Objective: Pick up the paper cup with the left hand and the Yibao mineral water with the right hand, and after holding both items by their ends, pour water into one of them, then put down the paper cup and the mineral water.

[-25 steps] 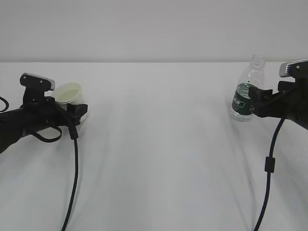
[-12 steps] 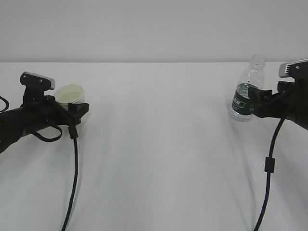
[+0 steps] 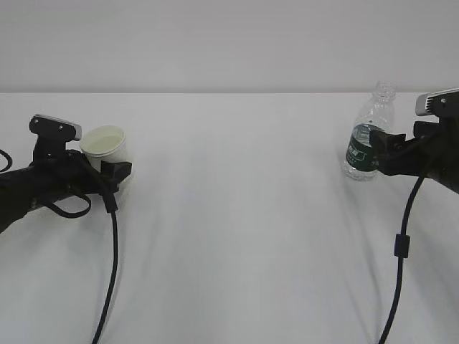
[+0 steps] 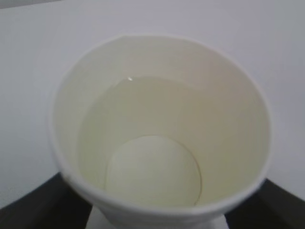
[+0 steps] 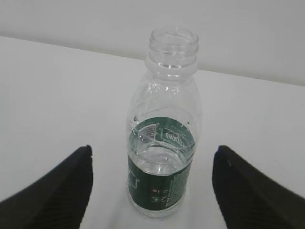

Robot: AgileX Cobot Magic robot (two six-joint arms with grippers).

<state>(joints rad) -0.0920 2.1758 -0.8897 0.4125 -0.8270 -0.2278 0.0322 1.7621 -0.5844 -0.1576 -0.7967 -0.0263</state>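
The paper cup (image 3: 105, 145) leans toward my left gripper on the white table (image 3: 237, 186) at the left, with clear water (image 4: 143, 138) in it. My left gripper (image 3: 111, 165) sits low around the cup's lower half, its jaws spread; the black fingers (image 4: 45, 202) show in the wrist view's bottom corners on either side of the cup (image 4: 162, 86). At the right the uncapped Yibao mineral water (image 3: 366, 140) stands with water up to its green label (image 5: 159, 179). My right gripper (image 3: 378, 152) is open around the bottle, both fingers (image 5: 57, 191) well clear of it.
Black cables hang from both arms, one (image 3: 111, 265) down the left front and one (image 3: 401, 244) down the right front. A pale wall (image 3: 229, 43) rises behind the table's far edge.
The paper cup is still on the table between the left gripper's open jaws. The left gripper has dropped lower and its jaws have spread a little. The right arm has not moved.
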